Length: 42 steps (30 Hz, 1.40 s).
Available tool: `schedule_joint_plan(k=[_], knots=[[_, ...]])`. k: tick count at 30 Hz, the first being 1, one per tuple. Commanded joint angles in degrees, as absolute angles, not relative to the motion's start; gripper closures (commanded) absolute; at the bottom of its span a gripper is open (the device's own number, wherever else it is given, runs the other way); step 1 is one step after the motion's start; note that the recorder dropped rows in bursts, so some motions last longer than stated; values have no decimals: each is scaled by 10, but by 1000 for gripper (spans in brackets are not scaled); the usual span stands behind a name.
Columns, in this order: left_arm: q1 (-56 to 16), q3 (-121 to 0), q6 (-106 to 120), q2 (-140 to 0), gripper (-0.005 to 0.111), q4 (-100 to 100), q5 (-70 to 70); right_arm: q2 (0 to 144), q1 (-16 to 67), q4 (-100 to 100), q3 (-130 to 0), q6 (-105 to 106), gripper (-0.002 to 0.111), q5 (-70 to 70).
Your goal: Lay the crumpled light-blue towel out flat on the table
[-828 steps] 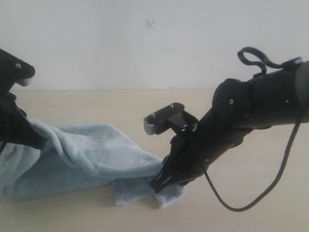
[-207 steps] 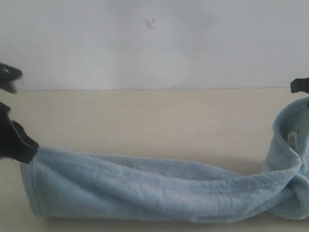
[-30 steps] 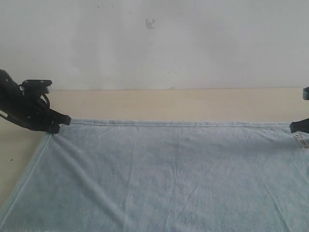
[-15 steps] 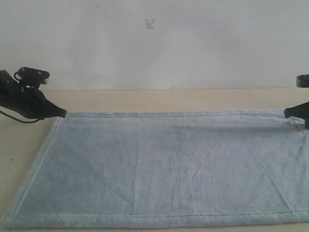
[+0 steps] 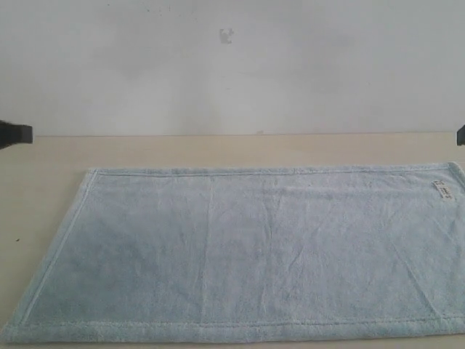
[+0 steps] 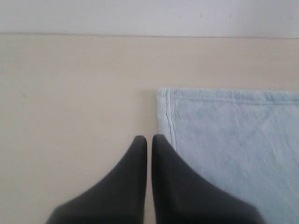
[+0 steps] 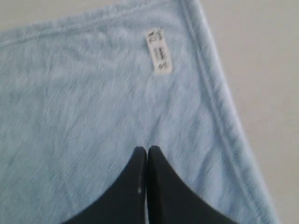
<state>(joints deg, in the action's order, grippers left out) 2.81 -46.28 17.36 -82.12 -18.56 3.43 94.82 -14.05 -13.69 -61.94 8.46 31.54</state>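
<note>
Left end effector [image 6: 148, 139]: both black tapered fingers [image 6: 131, 177] are pressed together with the tips meeting. It is closed and empty. It hangs over the cream-beige matte bench [image 6: 70, 93], right at the side hem of the large pale light-blue fluffy terry-cloth towel [image 6: 233, 135]. The towel's hemmed corner lies just ahead of the tips and to one side. The nearer finger clears the cloth.

Right end effector [image 7: 146, 149]: the fingers are likewise brought together, closed and gripping nothing. It stands above the towel itself, with cloth on both sides of the tips. A small white printed care tag [image 7: 159, 52] lies on the towel beyond the tips, near the stitched hem border running along the edge to one side of this end effector. Bare bench shows past that hem.

Towel condition: it is spread as a single layer, flat on the bench between the two end effectors, with only faint creases across the pile. The hem is visible along the far edge, the near edge and the left-arm side.

Exterior view: only a dark sliver of the left arm [image 5: 14, 133] and of the right arm [image 5: 461, 134] shows at the frame's sides, beyond the towel's far corners. A pale grey-white wall [image 5: 290, 73] rises behind the bench.
</note>
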Motion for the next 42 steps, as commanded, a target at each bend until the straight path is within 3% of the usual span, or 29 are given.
schedule_joint_plan(k=[1, 6, 10, 18, 22, 28, 42], knots=[[29, -309, 138, -707, 103, -186, 15, 874, -142, -270, -483, 191, 108, 314], [29, -187, 75, -555, 103, -247, -21, 770, -141, -422, -338, 289, 108, 252], [29, -143, 75, -391, 103, -250, -31, 616, -134, -463, -299, 313, 108, 221], [26, -133, 146, -146, 103, -244, -39, 361, 8, -459, -260, 438, 108, 150], [26, -133, 151, -79, 103, -244, -22, 254, 56, -453, -245, 471, 108, 152], [26, -133, 211, 0, 103, -244, 32, 138, 64, -459, -230, 436, 108, 179], [26, -133, 211, 0, 103, -244, 31, 85, 63, -459, -219, 423, 108, 161]])
